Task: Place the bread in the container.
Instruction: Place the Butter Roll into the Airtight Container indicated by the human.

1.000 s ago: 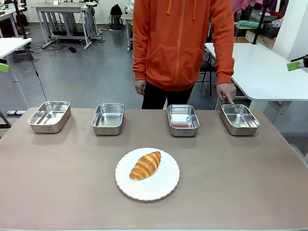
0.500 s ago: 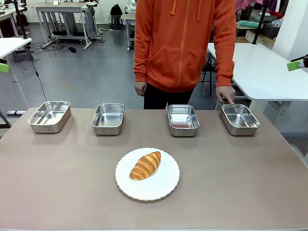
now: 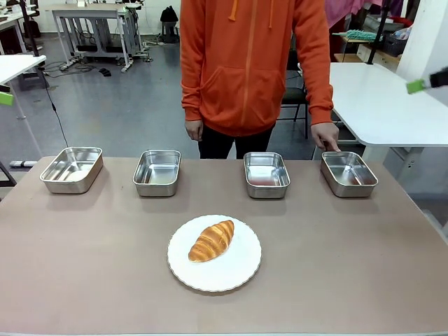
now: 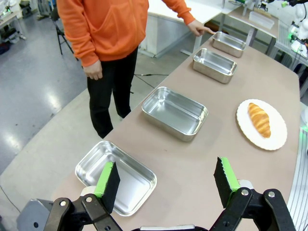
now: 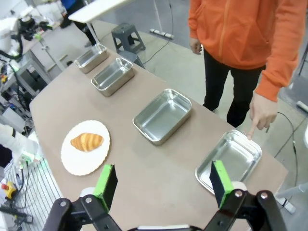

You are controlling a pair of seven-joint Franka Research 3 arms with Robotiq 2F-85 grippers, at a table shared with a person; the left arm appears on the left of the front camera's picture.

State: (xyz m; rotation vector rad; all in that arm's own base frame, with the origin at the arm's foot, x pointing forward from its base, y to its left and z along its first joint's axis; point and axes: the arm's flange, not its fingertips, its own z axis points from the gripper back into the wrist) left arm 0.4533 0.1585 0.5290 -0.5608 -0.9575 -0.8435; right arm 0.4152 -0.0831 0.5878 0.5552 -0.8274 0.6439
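Note:
The bread [image 3: 211, 240], a golden-brown ridged roll, lies on a round white plate [image 3: 238, 269] at the table's near middle. At the far right of a row of steel pans stands the container [image 3: 348, 173], and a person's hand [image 3: 326, 136] points a finger at its rim. My left gripper [image 4: 166, 185] hangs open and empty above the row's other end, far from the bread [image 4: 259, 119]. My right gripper [image 5: 163, 183] is open and empty too, high over the container [image 5: 230, 160] and the pointing hand [image 5: 262, 113]. The bread [image 5: 87, 141] lies well off to its left.
Three more steel pans [image 3: 71, 169] [image 3: 157, 172] [image 3: 266, 174] line the far edge, all empty. A person in an orange hoodie [image 3: 245, 63] stands behind the table. Bare brown tabletop [image 3: 350, 266] surrounds the plate.
The person has shifted a little to the left while the pointing hand stays at the far-right pan. My right gripper's green pad at the picture's edge has risen slightly.

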